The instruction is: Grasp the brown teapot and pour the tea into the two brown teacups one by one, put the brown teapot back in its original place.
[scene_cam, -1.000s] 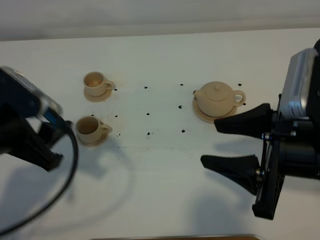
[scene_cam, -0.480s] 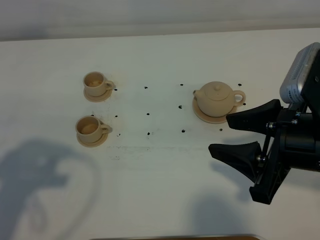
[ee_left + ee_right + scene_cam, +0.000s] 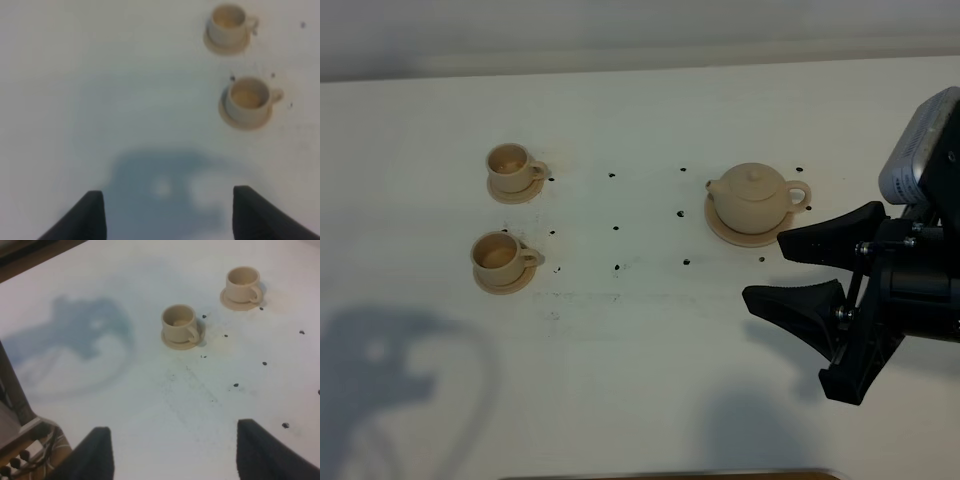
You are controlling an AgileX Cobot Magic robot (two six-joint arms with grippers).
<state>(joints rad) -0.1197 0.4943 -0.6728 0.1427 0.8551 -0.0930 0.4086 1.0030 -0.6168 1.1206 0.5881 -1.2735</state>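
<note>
Shifted since 1 second earlier: left arm out of the high view, only its shadow on the table [image 3: 640,380]; right gripper [image 3: 763,268] drawn back a little toward the right edge. Right gripper: jaws wide apart, nothing between them, near the brown teapot [image 3: 752,197] but clear of it. Left gripper [image 3: 167,192]: spread wide, empty, over bare table short of the 2 brown teacups [image 3: 508,160]. Brown teapot: upright, lid on, seated on the original place [image 3: 720,230] — the wide saucer — loop handle toward the right gripper. Teacups: each on its own small saucer, well apart from the teapot; filled or not, cannot tell. Step, by judgement: teapot set down, arms backing off, probably task's close. Next move: a clean retreat only — or, should pouring remain, a grip on the loop handle.
</note>
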